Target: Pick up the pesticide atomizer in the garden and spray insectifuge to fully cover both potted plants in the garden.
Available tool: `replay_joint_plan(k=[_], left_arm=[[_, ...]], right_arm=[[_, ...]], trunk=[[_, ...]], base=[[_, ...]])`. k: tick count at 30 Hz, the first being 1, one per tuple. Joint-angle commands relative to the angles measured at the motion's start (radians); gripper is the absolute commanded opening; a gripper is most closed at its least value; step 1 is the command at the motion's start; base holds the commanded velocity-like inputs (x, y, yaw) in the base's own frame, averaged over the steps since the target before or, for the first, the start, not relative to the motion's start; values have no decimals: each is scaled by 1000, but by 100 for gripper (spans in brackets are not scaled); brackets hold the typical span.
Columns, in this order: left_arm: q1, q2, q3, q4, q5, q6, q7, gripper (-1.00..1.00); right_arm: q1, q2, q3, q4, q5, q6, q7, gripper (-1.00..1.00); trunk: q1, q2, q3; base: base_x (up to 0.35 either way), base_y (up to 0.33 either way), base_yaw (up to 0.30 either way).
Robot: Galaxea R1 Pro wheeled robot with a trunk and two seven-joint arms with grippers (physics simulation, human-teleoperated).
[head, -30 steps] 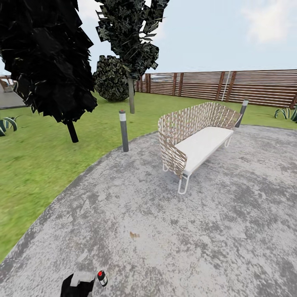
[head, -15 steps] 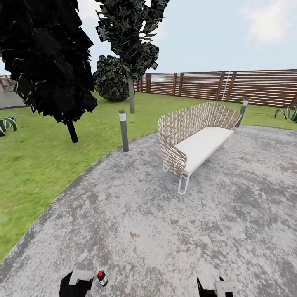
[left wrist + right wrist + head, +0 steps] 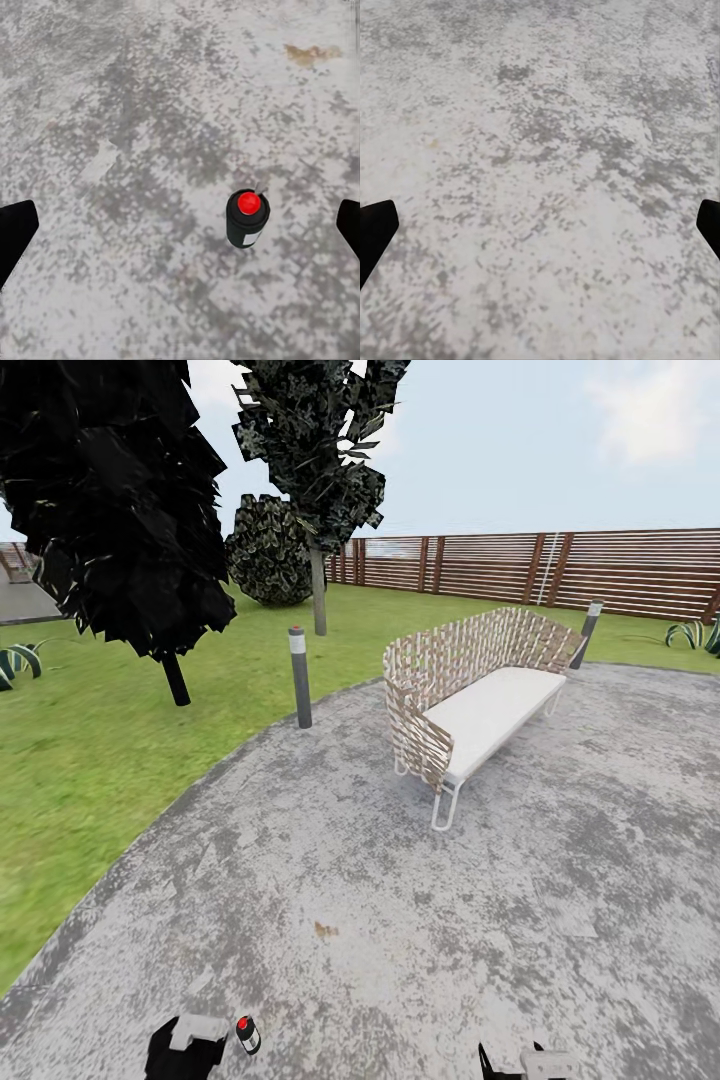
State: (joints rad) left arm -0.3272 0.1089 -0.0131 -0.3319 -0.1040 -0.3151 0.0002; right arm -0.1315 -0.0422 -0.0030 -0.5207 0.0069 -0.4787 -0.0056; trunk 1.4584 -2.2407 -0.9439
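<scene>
A small black bottle with a red top and a pale label, which I take for the pesticide atomizer (image 3: 247,1035), stands upright on the grey patio (image 3: 330,860) of the garden. My left gripper (image 3: 188,1044) hangs just beside it at the head view's bottom edge. In the left wrist view the atomizer (image 3: 247,217) lies between the widely spread black fingertips (image 3: 15,229), untouched; the left gripper (image 3: 180,225) is open. My right gripper (image 3: 520,1063) peeks in low, and the right gripper (image 3: 540,229) is open over bare paving. Low rosettes (image 3: 15,660) (image 3: 688,632), possibly the potted plants, stand far off.
A woven bench (image 3: 480,695) with a white seat stands mid-patio. A grey post (image 3: 299,676) marks the patio's edge, a second post (image 3: 588,632) stands behind the bench. Dark trees (image 3: 120,510) and a bush (image 3: 268,550) rise on the lawn before the brown fence (image 3: 560,568).
The right gripper has come into the head view's bottom edge and has since sunk slightly. The left gripper and the bottle have stayed where they were.
</scene>
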Motion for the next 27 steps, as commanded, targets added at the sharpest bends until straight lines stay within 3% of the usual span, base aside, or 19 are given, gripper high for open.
replay_joint_plan(k=[1, 7, 15, 20, 22, 27], left_arm=[[-1, 0, -1, 1, -10, -4, 1, 100], [-4, -4, -1, 0, -20, -7, 1, 100], [-13, -1, 1, -9, -66, -7, -2, 100], [-17, 8, 1, -18, -120, -7, -37, 100], [-29, 21, 2, -23, -148, -6, -64, 100], [-45, 49, 2, -31, -179, -6, -136, 100]], right_arm=[[0, 0, -1, 1, 1, -3, -1, 100], [0, 1, -1, 1, 0, -3, -1, 100], [0, 0, -4, -16, -3, -3, -3, 100], [0, -1, -4, -115, -3, -3, -63, 100], [-2, -1, -3, -170, -3, -1, -98, 100], [-31, -1, -3, -275, -2, 39, -135, 100]], trunk=[[0, 0, -1], [0, 0, -1], [30, -56, -26], [50, -91, -42], [57, -105, -48], [76, -140, -64]], base=[[0, 0, 0], [0, 0, 0], [0, 0, 0], [0, 0, 0], [0, 0, 0], [0, 0, 0]])
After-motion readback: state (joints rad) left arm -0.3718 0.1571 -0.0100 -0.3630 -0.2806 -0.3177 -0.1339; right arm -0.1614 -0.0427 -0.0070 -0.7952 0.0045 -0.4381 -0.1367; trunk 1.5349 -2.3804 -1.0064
